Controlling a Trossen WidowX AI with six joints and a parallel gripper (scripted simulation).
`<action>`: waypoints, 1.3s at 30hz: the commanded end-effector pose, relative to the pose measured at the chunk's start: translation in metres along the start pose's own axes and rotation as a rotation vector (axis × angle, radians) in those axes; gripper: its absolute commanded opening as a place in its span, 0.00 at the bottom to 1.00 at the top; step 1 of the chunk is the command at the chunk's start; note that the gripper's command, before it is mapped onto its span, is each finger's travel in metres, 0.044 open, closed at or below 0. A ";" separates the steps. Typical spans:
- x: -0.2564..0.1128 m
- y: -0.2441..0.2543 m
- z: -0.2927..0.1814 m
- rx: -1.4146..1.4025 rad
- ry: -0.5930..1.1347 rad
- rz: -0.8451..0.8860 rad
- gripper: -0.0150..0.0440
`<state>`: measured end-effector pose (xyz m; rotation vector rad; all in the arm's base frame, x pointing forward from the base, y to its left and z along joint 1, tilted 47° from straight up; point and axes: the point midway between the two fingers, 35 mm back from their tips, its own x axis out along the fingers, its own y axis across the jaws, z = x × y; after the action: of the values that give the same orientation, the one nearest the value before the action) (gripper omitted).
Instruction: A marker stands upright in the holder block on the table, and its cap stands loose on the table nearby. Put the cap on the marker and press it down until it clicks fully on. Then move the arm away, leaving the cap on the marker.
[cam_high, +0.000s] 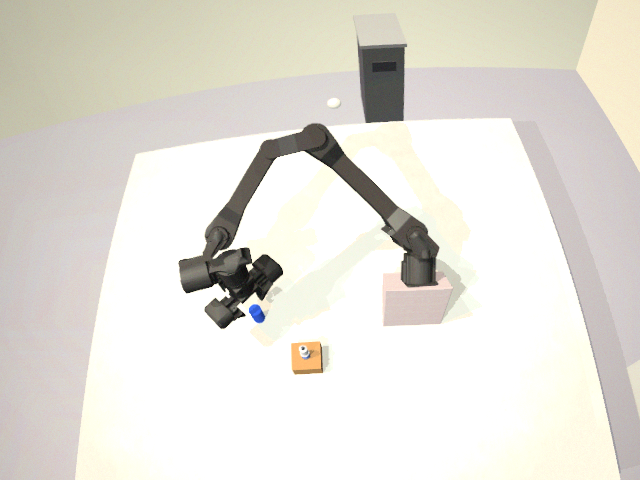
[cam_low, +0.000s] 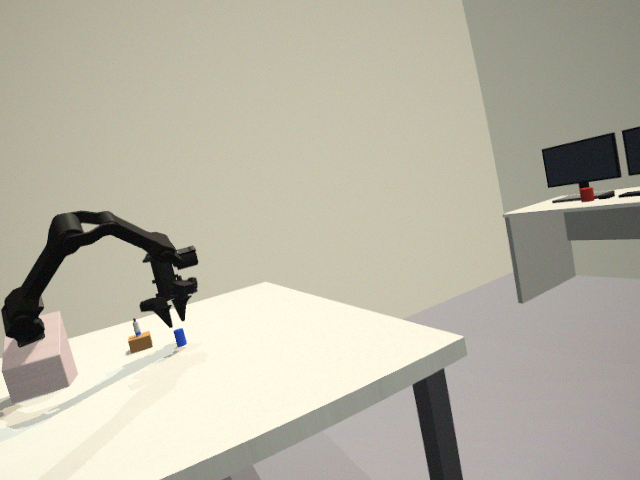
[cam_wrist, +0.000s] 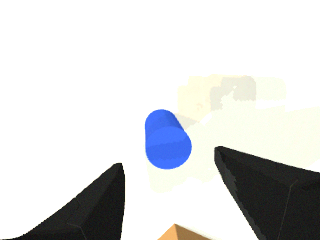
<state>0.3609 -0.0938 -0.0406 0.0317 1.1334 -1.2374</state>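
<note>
The blue cap (cam_high: 256, 313) (cam_low: 179, 337) (cam_wrist: 167, 145) stands upright on the table. The marker (cam_high: 303, 351) (cam_low: 136, 327) stands upright, its tip bare, in the orange-brown holder block (cam_high: 314, 364) (cam_low: 140, 343); a corner of the block (cam_wrist: 181, 234) shows at the bottom of the wrist view. My gripper (cam_high: 253, 304) (cam_low: 176, 323) (cam_wrist: 169, 162) is open and empty, pointing down just above the cap. In the wrist view the cap appears between the fingertips and a little beyond them, and neither finger touches it.
The arm's base stands on a pinkish block (cam_high: 415, 304) (cam_low: 38, 374) on the table (cam_high: 439, 403) (cam_low: 310, 361). A dark cabinet (cam_high: 383, 82) stands behind the table. A separate desk (cam_low: 537, 205) with monitors and a red cup (cam_low: 586, 194) is far off.
</note>
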 end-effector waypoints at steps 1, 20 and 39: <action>0.006 -0.001 -0.001 -0.007 -0.003 -0.005 0.68; 0.036 -0.001 0.000 -0.007 -0.004 -0.006 0.68; 0.053 -0.002 0.000 -0.007 -0.005 -0.007 0.50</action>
<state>0.3537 -0.1321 -0.0756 0.0262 1.1362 -1.2382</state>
